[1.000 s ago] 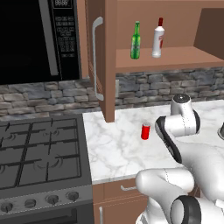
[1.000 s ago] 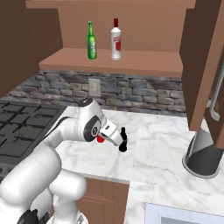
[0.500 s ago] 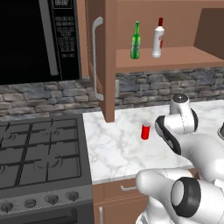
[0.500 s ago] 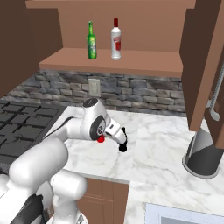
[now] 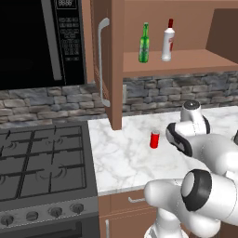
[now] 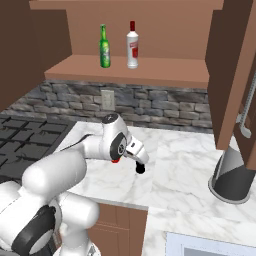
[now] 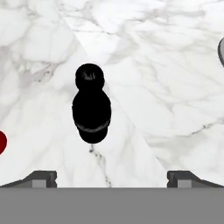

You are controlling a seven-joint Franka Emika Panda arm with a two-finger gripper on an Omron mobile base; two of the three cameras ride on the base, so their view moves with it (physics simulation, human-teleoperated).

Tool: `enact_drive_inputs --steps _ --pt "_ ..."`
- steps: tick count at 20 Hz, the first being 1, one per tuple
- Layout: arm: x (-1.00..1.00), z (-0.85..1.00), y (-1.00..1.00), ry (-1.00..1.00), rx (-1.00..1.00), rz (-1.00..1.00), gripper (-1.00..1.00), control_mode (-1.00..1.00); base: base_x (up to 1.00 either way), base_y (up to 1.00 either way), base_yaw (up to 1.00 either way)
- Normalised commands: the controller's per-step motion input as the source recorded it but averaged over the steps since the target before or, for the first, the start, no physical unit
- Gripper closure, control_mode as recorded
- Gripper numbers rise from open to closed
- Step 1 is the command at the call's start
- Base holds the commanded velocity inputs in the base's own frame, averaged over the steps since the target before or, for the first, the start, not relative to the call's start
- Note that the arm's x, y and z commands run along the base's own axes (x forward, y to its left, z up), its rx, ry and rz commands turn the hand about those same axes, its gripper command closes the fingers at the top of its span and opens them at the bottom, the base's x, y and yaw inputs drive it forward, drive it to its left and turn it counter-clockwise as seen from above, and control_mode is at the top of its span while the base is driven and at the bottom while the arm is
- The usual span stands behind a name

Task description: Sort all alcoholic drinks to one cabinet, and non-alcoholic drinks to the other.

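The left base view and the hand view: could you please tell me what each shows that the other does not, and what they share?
The left base view alone has the green bottle and white bottle on the cabinet shelf, plus the stove and microwave. The hand view alone has the small black bottle standing ahead of the open gripper. Both show the marble counter and red can.

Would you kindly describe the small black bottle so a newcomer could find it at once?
Start at the white marble counter right of the stove. Below the open wall cabinet, the small black bottle stands upright under the open end effector. The red can beside it is a plain cylinder; this one is black and contoured.
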Motion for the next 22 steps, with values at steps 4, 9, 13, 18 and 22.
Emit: enact_drive_inputs --steps 4,9,13,18,22 --pt "0.23 -0.13 -0.01 0.0 0.0 0.0 -1.0 -1.0 0.0 0.0 0.0" --pt "0.23 -0.13 0.0 0.0 0.0 0.0 -1.0 -1.0 0.0 0.0 0.0" --pt "0.21 -0.12 -0.01 0.0 0.0 0.0 -1.0 -1.0 0.0 0.0 0.0" --pt "0.16 -0.12 -0.08 0.0 0.0 0.0 -1.0 -1.0 0.0 0.0 0.0" --pt "0.22 -0.12 -0.05 0.0 0.0 0.0 -1.0 -1.0 0.0 0.0 0.0"
